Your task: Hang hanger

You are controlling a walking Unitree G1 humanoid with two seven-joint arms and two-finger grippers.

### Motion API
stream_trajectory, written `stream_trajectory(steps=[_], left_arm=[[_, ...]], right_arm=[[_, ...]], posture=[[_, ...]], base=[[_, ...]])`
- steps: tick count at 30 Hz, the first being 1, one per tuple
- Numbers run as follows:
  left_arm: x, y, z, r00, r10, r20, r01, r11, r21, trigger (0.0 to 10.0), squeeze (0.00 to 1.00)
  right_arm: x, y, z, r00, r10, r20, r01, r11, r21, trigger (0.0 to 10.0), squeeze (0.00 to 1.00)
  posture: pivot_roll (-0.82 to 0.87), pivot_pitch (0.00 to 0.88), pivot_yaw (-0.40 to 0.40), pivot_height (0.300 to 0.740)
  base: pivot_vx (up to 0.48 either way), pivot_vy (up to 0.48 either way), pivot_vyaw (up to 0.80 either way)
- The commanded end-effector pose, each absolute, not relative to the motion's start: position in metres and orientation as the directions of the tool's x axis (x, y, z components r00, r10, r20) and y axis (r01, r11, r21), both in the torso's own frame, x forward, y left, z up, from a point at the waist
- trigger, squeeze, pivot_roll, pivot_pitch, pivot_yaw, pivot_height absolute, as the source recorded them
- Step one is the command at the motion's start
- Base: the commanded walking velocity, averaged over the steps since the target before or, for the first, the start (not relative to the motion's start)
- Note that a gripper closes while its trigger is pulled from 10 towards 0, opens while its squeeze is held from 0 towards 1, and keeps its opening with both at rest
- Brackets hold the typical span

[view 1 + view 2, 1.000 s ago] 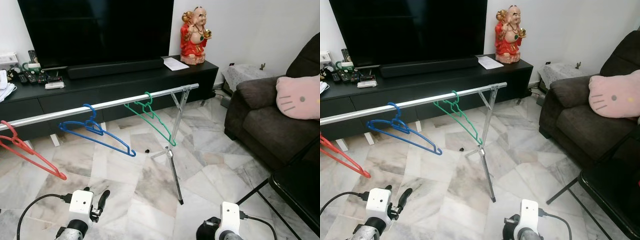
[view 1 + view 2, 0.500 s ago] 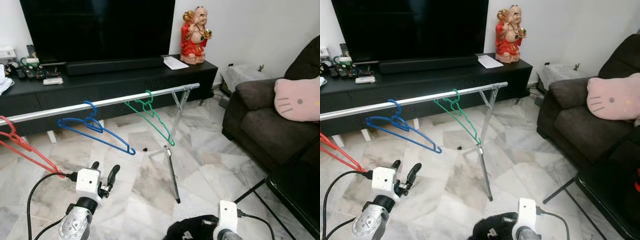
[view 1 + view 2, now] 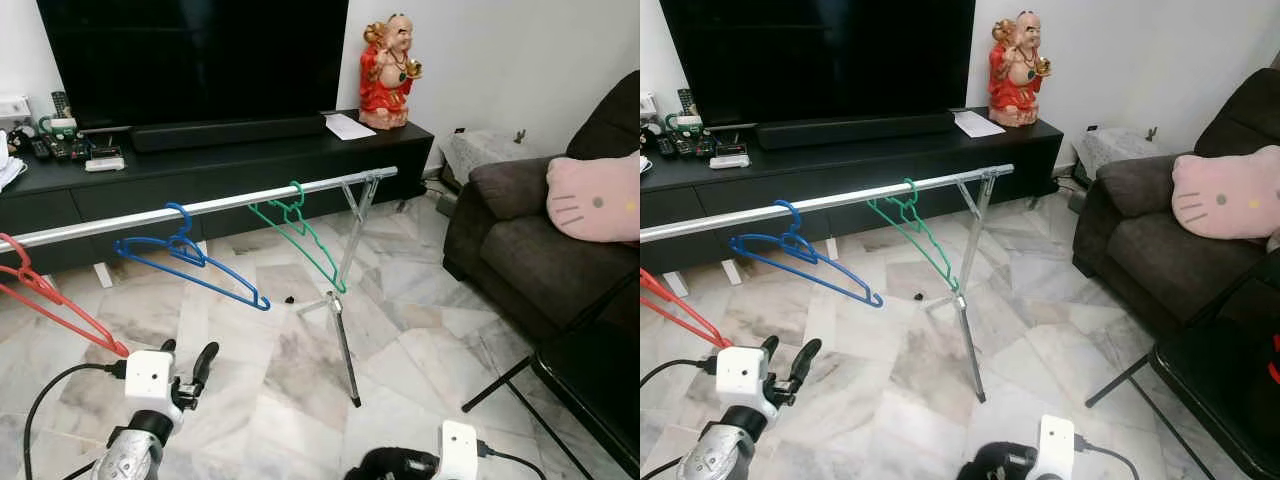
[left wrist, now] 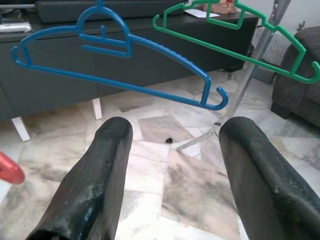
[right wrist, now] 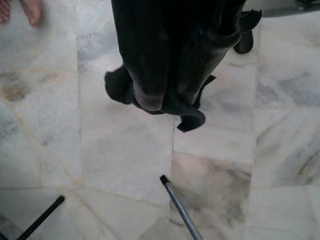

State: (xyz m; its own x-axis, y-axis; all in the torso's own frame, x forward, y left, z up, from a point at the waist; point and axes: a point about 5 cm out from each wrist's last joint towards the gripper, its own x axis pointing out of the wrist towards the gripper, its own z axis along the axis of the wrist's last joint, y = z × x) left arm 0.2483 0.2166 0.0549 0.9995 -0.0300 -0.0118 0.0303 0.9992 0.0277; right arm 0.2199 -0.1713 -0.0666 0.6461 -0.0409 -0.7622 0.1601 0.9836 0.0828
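My left claw (image 3: 195, 362) is nearest, fingers spread and empty, aimed up at the rail (image 3: 200, 208). My right claw (image 5: 165, 75) points at the floor, fingers pressed together, holding a black cloth-like item. Three hangers hang on the rail: red (image 3: 55, 310) at its left end, blue (image 4: 115, 65) directly ahead of the left claw, green (image 3: 300, 240) further right. Blue's long axis crosses the rail; the left arm is nearer.

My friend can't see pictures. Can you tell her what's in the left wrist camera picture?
Two thick black fingers of the left gripper, jaws wide apart, point at a blue plastic hanger and a green plastic hanger above a pale marble floor. A long black TV cabinet stands behind them.
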Motion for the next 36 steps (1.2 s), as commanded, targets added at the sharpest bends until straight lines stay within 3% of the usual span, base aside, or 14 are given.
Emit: stream_trajectory(steps=[1,15,25,36], left_arm=[[0.247,0.22,0.059,1.0,-0.022,-0.012,0.023,0.999,0.027,10.0,0.0],[0.244,0.237,0.069,0.999,0.047,-0.006,-0.047,0.997,0.059,10.0,0.0],[0.247,0.228,0.064,0.999,0.035,-0.028,-0.033,0.998,0.049,10.0,0.0],[0.244,0.211,0.06,0.998,-0.032,-0.054,0.036,0.997,0.071,10.0,0.0]], right_arm=[[0.212,-0.173,-0.071,0.636,-0.06,-0.769,0.174,0.982,0.067,10.0,0.0],[0.188,-0.174,-0.083,0.596,-0.07,-0.8,0.151,0.988,0.026,10.0,0.0],[0.181,-0.173,-0.086,0.584,-0.066,-0.809,0.137,0.99,0.019,10.0,0.0],[0.179,-0.176,-0.087,0.579,-0.054,-0.814,0.145,0.989,0.037,10.0,0.0]], posture=[[0.18,0.0,-0.053,0.74],[0.23,0.0,-0.058,0.74],[0.18,0.0,-0.061,0.74],[0.19,0.0,-0.066,0.74]], base=[[0.0,0.0,0.8],[0.0,0.0,0.8],[0.0,0.0,0.8],[0.0,0.0,0.0]])
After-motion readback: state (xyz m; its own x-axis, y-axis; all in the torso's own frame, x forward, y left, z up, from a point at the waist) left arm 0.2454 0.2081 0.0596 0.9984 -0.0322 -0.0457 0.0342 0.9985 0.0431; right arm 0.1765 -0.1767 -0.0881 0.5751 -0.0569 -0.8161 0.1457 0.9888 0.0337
